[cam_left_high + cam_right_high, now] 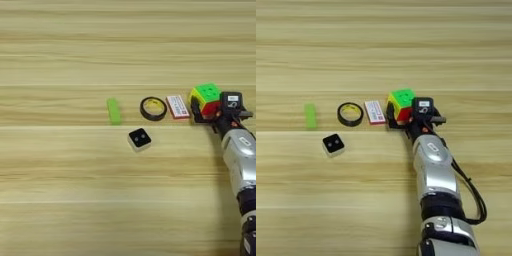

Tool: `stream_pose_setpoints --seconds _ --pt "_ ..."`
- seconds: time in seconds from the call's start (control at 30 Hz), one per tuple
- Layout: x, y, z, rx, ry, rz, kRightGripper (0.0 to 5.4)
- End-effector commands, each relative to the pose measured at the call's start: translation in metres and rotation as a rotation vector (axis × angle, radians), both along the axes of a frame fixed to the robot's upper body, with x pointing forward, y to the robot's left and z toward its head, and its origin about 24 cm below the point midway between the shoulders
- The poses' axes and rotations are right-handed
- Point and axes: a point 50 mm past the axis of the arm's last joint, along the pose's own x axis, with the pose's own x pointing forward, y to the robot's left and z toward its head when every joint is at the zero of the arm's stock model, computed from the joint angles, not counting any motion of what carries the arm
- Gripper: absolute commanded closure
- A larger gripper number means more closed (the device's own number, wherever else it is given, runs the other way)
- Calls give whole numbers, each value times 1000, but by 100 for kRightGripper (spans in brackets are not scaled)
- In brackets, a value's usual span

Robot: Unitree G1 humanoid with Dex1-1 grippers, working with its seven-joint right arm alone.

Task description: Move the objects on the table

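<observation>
puzzle cube (401, 103) sat right end of row on desk (381, 200), green face up, no long axis, edges turned slightly off the grain | right tool (398, 117) open around it | risk: corner grip slips, cube knocks flat box (374, 111) just left | ring (350, 114), green bar (310, 115) further left, bar's long axis near-far

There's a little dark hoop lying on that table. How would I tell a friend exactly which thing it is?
On the wooden table, small things lie in a row leading left from the robot's gripper. The tape ring is third from it, after the puzzle cube and the flat box, before the green bar. Only it is round and hollow, black outside, yellow inside.
</observation>
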Motion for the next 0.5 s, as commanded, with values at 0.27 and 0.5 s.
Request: stream_pose_setpoints --seconds 0.27,0.5 --pt "20 -3 41 -34 -177 38 45" --pt "19 -1 41 -27 -186 62 135"
